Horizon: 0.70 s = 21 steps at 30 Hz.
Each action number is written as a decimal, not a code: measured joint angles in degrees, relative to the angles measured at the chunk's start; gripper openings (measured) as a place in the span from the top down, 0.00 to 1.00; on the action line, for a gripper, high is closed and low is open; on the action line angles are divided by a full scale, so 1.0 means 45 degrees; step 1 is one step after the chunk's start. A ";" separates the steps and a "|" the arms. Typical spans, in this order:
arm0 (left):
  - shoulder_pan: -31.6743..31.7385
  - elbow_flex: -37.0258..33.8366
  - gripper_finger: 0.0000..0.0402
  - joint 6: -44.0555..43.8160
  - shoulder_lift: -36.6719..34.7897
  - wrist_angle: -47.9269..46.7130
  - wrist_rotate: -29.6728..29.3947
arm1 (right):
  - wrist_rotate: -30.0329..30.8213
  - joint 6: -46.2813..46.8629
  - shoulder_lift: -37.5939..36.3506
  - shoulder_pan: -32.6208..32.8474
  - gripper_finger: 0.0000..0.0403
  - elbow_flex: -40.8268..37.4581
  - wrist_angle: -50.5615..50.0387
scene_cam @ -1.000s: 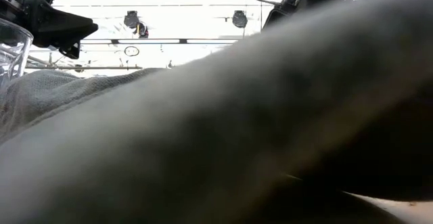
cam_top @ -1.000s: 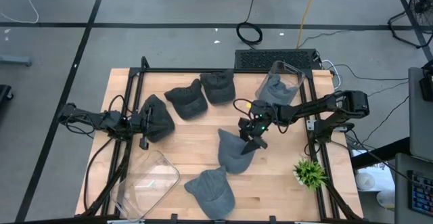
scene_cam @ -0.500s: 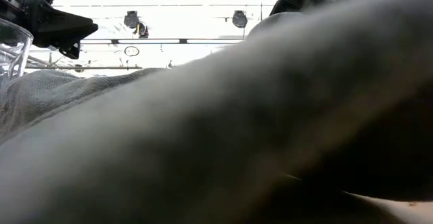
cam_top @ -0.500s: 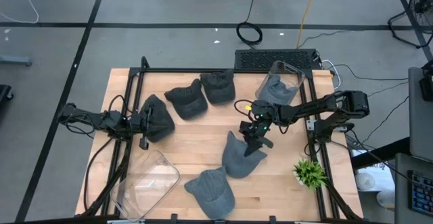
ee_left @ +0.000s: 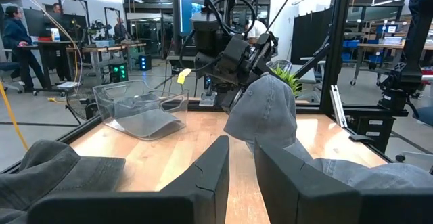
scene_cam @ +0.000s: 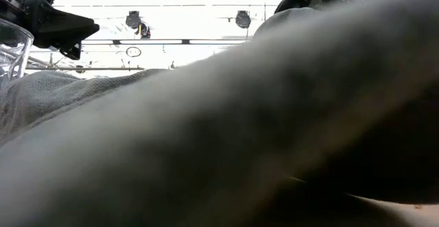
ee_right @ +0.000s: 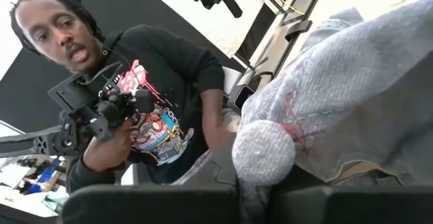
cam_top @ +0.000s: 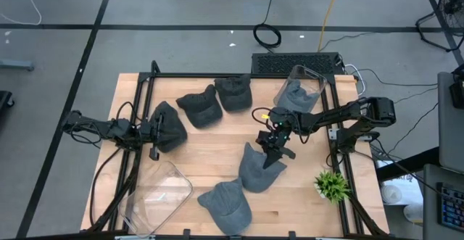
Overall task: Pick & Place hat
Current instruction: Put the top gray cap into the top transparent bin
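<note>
Counting the grey fabric caps, you have six: four loose on the wooden table point(cam_top: 210, 142), one in the far clear plastic bin point(cam_top: 301, 88), and one grey cap point(cam_top: 255, 169) at centre, pinched by your right gripper point(cam_top: 274, 147). Your left gripper point(cam_top: 154, 131), fingers slightly parted, sits at the left-side cap point(cam_top: 168, 124). A second clear bin point(cam_top: 156, 196) lies near-left.

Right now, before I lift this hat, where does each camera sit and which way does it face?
High view: overhead, straight down on the wooden table; both arms show, right hand shut on the grey baseball cap.
Low view: table height, blocked by grey fabric.
Left wrist view: looks past the left hand across the table to the hat.
Right wrist view: behind its own fingers, at the hat's top button and a person beyond.
Both wrist views share the hat.
</note>
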 joint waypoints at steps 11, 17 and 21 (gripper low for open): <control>-0.0003 0.0000 0.81 0.0000 -0.0004 0.0005 0.0000 | 0.1603 0.1518 -0.0597 -0.0005 1.00 0.0003 0.0226; -0.0004 0.0000 0.81 0.0000 0.0000 0.0005 0.0000 | 0.3169 0.2983 -0.2590 -0.0005 1.00 0.0010 0.0011; 0.0000 0.0000 0.81 0.0000 0.0000 0.0004 0.0000 | 0.3624 0.2752 -0.4327 -0.0087 1.00 0.0010 -0.1322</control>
